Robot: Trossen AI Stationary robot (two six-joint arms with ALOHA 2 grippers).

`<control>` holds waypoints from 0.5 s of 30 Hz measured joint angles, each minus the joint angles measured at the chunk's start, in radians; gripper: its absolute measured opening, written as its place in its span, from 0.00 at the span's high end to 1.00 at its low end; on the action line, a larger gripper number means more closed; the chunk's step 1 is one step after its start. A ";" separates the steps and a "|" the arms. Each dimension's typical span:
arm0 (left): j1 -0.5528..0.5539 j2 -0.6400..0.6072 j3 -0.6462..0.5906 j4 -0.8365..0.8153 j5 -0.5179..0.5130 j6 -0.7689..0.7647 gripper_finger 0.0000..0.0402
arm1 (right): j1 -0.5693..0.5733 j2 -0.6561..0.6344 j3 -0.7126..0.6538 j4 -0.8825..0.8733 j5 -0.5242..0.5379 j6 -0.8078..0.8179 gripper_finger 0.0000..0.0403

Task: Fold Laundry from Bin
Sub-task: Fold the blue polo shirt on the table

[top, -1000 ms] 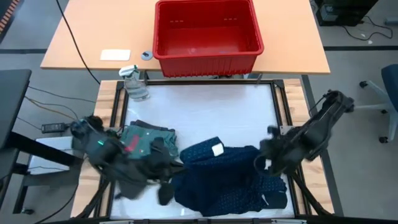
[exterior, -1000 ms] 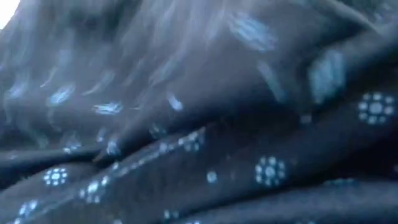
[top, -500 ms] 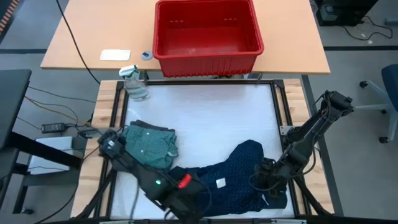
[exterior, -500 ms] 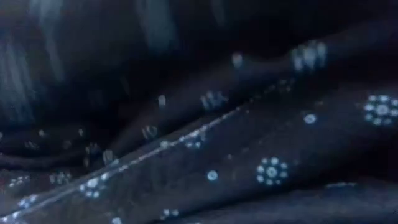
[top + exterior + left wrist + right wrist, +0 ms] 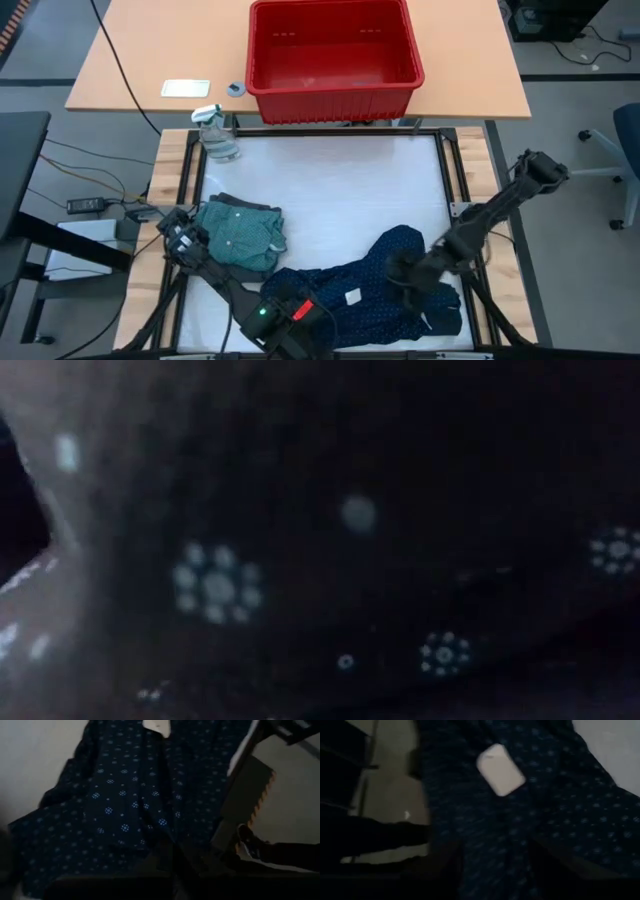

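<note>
With left claw [image 5: 290, 322] clenched on the navy dotted garment [image 5: 375, 290] and right claw [image 5: 402, 275] released, we should regrip an edge and spread flat.

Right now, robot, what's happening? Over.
Left gripper shut, at navy piece. Right gripper over it. Green shirt folded. Bin empty.

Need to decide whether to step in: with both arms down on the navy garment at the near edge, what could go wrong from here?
1. The navy dotted garment lies bunched at the table's near edge; a pull there could drag it off.
2. The left claw and right claw work close together over the same cloth; they might collide or tug against each other.
3. The folded teal-green garment lies beside the left arm; a sweep could undo it.
</note>
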 joint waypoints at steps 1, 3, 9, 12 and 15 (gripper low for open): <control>-0.003 0.000 0.000 -0.014 -0.002 -0.009 0.98 | -0.017 0.022 -0.005 0.011 -0.017 -0.011 0.46; -0.005 0.000 0.000 -0.042 -0.007 -0.035 0.98 | -0.038 0.062 -0.006 0.019 -0.060 -0.040 0.46; -0.023 0.000 0.000 -0.125 -0.018 -0.117 0.98 | -0.043 0.140 -0.006 0.016 -0.074 -0.092 0.52; -0.032 0.000 0.000 -0.147 -0.018 -0.140 0.98 | -0.051 0.169 -0.006 0.017 -0.064 -0.096 0.55; -0.032 0.000 0.000 -0.149 -0.019 -0.146 0.98 | -0.068 0.193 -0.006 0.033 -0.076 -0.109 0.58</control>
